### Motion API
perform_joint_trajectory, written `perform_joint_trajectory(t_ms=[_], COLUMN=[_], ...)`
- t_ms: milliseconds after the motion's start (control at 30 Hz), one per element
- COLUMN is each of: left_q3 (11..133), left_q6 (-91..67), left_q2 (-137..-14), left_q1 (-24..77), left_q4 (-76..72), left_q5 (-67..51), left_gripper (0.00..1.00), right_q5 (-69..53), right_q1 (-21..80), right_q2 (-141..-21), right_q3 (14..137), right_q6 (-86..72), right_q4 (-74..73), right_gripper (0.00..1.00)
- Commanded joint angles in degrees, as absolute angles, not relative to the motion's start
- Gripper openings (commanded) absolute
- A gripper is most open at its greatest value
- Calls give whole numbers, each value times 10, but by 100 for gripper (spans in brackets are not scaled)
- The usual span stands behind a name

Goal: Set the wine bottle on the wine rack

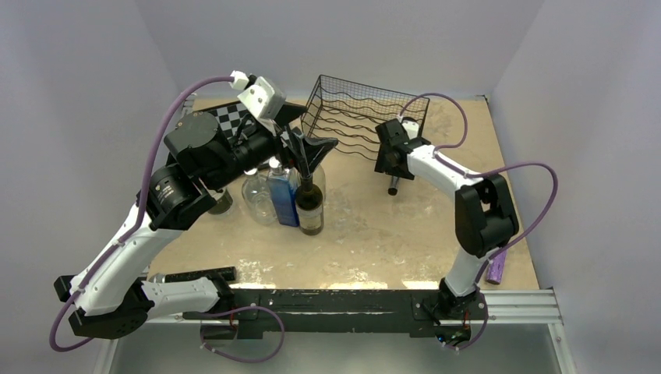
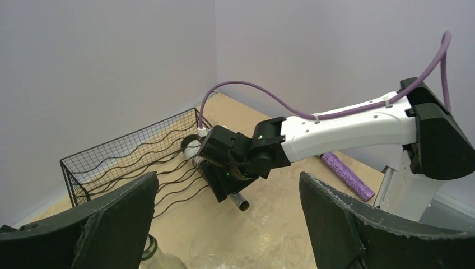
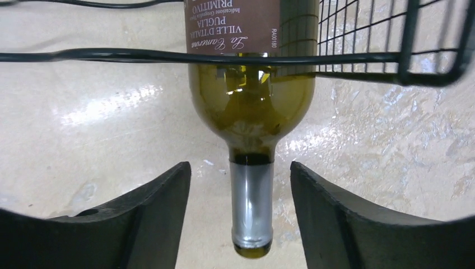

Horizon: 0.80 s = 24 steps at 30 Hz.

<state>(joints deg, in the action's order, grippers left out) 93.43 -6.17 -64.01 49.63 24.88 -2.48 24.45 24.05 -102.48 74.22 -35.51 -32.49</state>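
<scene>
The wine bottle (image 3: 250, 95), olive glass with a brown label and a silver foil neck, lies on its side in the black wire wine rack (image 1: 355, 117). Its neck (image 1: 394, 185) sticks out over the rack's front wire (image 3: 364, 56). My right gripper (image 3: 240, 168) is open around the neck, with a gap on each side and no contact. In the top view the right gripper (image 1: 392, 165) hides most of the bottle. My left gripper (image 1: 310, 146) is open and empty, held above a group of upright bottles. Its wrist view shows the rack (image 2: 129, 151) and the bottle neck (image 2: 241, 200).
A dark wine bottle (image 1: 309, 206), a blue bottle (image 1: 281, 195) and a clear glass bottle (image 1: 257, 195) stand together at mid-table. A chessboard (image 1: 226, 117) lies at the back left. A purple bar (image 1: 496, 269) lies at the right edge.
</scene>
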Motion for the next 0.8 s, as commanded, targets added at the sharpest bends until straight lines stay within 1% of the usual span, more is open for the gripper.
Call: perform_joint_trajectory(t_ms=[0, 100, 267, 333, 367, 400, 433, 467, 567, 600, 633, 667, 767], left_q3=[943, 936, 924, 918, 916, 914, 912, 912, 912, 912, 911, 912, 913], left_q6=[-46, -41, -33, -33, -33, -33, -33, -33, -31, -31, -31, -31, -35], left_q2=[-636, -630, -623, -622, -620, -620, -619, -619, -617, -617, -616, -617, -617], left_q1=[497, 497, 497, 497, 497, 497, 497, 497, 497, 497, 497, 497, 497], left_q4=[227, 219, 212, 209, 208, 207, 207, 207, 207, 207, 207, 207, 207], left_q5=[-13, -11, -7, -4, -5, -6, -6, -6, -4, -4, -4, -5, -16], left_gripper=[99, 99, 99, 99, 99, 99, 99, 99, 99, 99, 99, 99, 99], right_q5=[220, 208, 201, 196, 193, 190, 189, 189, 190, 189, 188, 187, 186], right_q1=[240, 240, 240, 239, 239, 240, 240, 240, 239, 240, 239, 239, 239], right_q2=[-991, -999, -991, -990, -991, -993, -995, -999, -1009, -1014, -1020, -1025, -1031], right_q3=[730, 726, 698, 688, 685, 682, 681, 682, 686, 690, 694, 700, 708], right_q6=[-369, -383, -402, -406, -407, -407, -407, -406, -401, -398, -396, -396, -394], right_q4=[-333, -346, -358, -358, -358, -357, -357, -358, -353, -352, -352, -355, -356], right_gripper=[66, 63, 63, 62, 58, 51, 47, 40, 23, 16, 5, 0, 0])
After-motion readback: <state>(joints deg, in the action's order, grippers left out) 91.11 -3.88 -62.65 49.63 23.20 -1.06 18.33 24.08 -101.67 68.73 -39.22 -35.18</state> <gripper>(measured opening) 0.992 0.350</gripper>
